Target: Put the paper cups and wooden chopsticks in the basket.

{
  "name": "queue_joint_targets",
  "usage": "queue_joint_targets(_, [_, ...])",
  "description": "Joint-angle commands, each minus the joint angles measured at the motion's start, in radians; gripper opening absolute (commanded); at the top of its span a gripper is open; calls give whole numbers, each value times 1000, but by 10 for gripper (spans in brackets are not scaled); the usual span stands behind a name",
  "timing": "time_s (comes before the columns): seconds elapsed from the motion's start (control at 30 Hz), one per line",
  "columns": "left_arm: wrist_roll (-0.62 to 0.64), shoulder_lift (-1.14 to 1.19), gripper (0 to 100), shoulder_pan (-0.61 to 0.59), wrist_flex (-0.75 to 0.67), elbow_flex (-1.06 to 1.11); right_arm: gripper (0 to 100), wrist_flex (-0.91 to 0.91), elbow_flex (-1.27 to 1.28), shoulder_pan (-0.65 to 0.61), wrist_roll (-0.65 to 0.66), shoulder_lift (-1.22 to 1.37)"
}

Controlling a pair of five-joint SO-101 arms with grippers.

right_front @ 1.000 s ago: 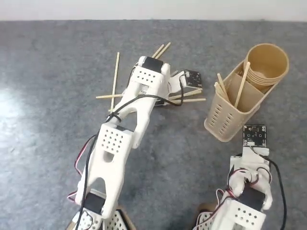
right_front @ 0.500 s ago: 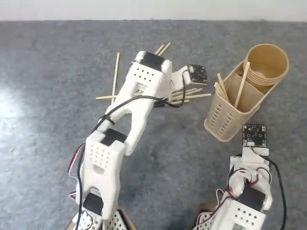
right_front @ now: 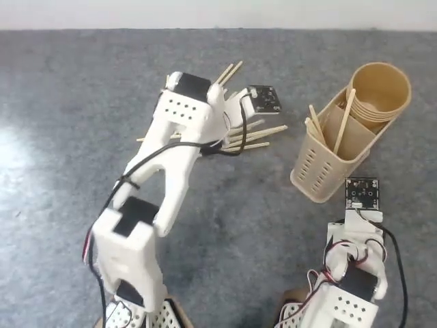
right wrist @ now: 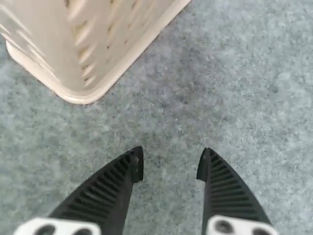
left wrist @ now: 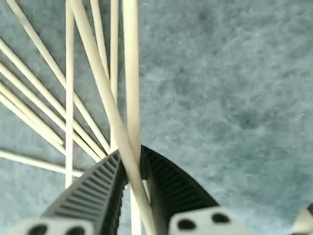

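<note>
The left gripper (left wrist: 131,153) is clamped on two chopsticks (left wrist: 128,73) (they cross each other just at the jaws). It hangs above the table (right_front: 68,82), well apart from the basket (right_front: 313,171), on the left of it in the high view. Loose sticks (left wrist: 29,112) lie on the table under this gripper, and some point toward the basket without touching it. The basket stands upright. One compartment holds a stack of cups (right_front: 379,85), and the other holds a few upright sticks (right_front: 345,121). The right gripper (right wrist: 171,156) has its jaws apart with nothing between them, just beside the basket's near corner.
</note>
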Motion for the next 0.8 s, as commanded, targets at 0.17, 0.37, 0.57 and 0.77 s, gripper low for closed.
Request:
queue_joint_targets(0.17, [126, -394, 9, 64, -138, 225, 193, -10, 0, 12, 9, -5])
queue_joint_targets(0.37, [222, -531, 9, 71, -138, 259, 193, -10, 0, 12, 9, -5])
queue_joint_targets(0.57, [233, -543, 9, 5, -147, 377, 102, -10, 0, 13, 11, -5])
queue_joint_targets(0.77, [241, -549, 9, -51, -293, 536, 45, -10, -3, 12, 11, -5])
